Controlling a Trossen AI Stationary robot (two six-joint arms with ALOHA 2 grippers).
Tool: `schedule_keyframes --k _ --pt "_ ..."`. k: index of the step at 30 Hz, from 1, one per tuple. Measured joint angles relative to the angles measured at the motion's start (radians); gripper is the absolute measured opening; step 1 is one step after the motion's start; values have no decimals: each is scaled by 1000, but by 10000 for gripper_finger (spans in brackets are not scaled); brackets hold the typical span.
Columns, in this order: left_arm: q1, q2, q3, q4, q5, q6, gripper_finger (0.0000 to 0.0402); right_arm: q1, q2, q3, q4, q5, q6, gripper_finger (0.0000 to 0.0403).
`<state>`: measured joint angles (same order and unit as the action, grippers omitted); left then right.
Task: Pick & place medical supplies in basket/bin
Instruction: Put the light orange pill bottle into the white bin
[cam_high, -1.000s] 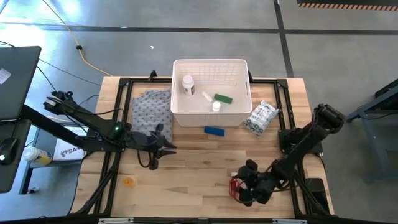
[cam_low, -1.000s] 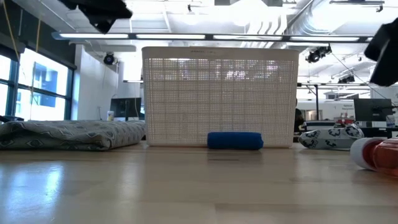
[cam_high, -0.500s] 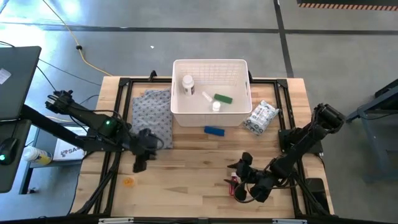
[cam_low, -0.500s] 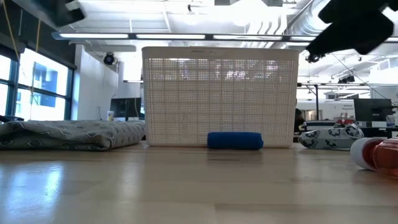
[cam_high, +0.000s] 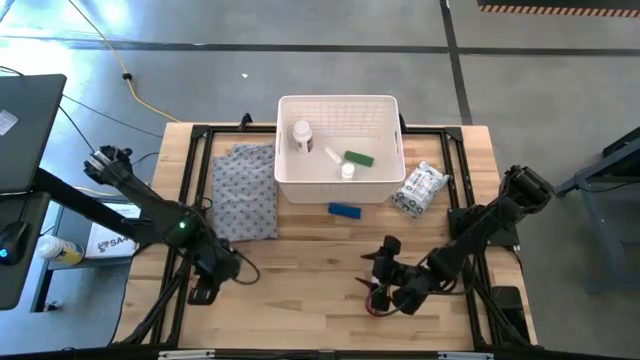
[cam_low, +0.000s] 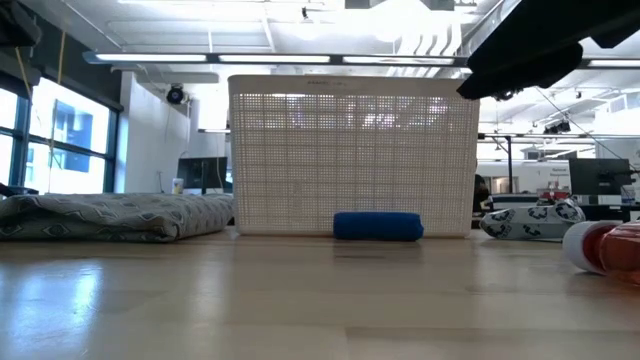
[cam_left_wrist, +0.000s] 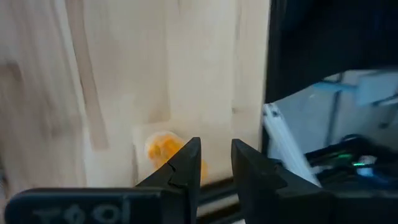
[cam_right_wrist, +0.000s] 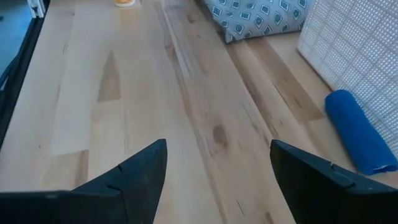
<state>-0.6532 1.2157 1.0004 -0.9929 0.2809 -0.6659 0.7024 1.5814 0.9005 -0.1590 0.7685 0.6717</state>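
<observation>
Right jaws (cam_right_wrist: 214, 180) spread wide, empty, above table near red bottle (cam_high: 377, 297); left jaws (cam_left_wrist: 214, 165) narrowly apart, empty.

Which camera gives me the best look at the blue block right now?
The right wrist view: the blue block fills it large, lying against the basket. The low view shows its long side; the high view, small from above. The left wrist view misses it.
</observation>
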Motion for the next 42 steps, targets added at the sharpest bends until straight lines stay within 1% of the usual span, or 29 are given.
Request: schedule_keyframes --k 3,6,9,13,17,21,25,32,35,38,42 --pt "-9 44 0 51 -33 79 124 -8 0 0 0 0 -7 275" --pt "-8 89 0 95 -33 25 124 -9 0 0 -1 0 -3 275" --pt "-8 133 0 96 13 -70 124 -7 0 0 -1 -3 -2 275" --pt "-8 183 -1 56 83 -200 124 -6 0 0 -3 -44 -1 275" --pt "-9 221 2 53 166 -222 124 -6 0 0 -6 -46 0 275" --pt "-9 237 38 20 196 -233 133 2 0 0 -9 -44 5 275" --pt "-32 241 71 -33 204 -260 173 14 0 0 -11 -36 9 275" --pt "-87 242 71 -62 193 -337 286 18 1 0 -23 -31 9 275" --pt "-102 242 71 -56 186 -375 327 18 1 0 -24 -31 9 275" --pt "-127 242 71 -53 177 -409 352 18 1 0 -24 -30 9 275" --pt "-148 242 71 -58 136 -446 362 18 1 0 -24 -15 9 275"
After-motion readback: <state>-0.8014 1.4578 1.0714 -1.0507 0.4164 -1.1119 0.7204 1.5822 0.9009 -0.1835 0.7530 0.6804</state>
